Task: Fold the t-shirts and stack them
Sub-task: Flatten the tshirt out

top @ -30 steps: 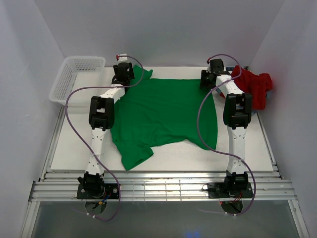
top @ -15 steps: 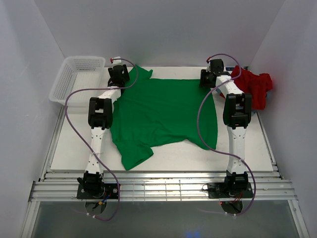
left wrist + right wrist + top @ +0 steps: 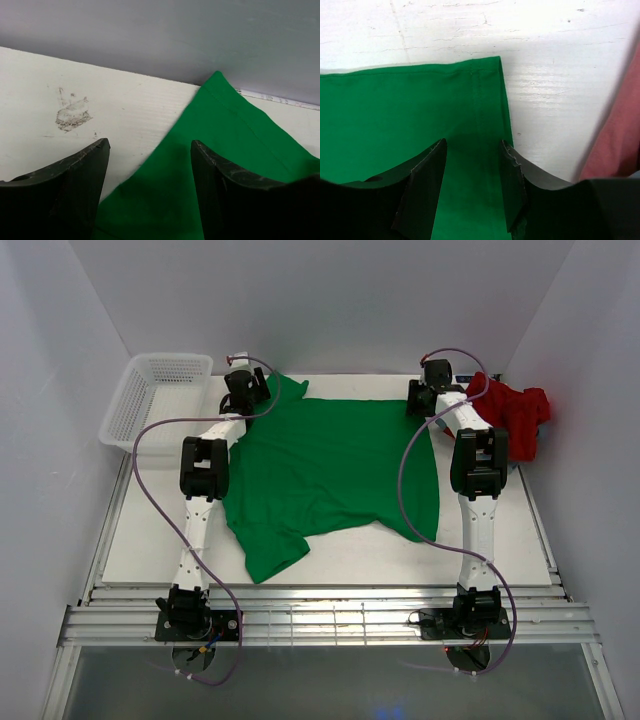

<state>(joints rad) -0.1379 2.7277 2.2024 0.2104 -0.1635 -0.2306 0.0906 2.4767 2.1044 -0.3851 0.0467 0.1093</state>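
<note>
Read the left tool [image 3: 149,150] as spread wide and gripping nothing, with the green shirt [image 3: 225,165] flat under the right-hand finger and bare counter [image 3: 100,100] under the other (far corner of the shirt just beyond the tips). Read the right tool [image 3: 473,150] as parted too and not pinching, straddling the hem at the shirt's other far corner, with cloth flat between the fingers, bare counter just ahead and the red shirt [image 3: 515,415] bunched off to its right.

Judged from this: about to take both far corners for a first fold.

Shift the left tool a little toward the cloth, to bracket the edge with both fingers and not the counter. Lower both tools right down to the counter, then close on a single layer just behind each corner. Match heights before lifting, and lift together (to avoid skewing the hem). Keep the right tool clear of the red shirt, so as not to drag it along. Carry the far edge straight back toward the near sleeve, without stretching.
</note>
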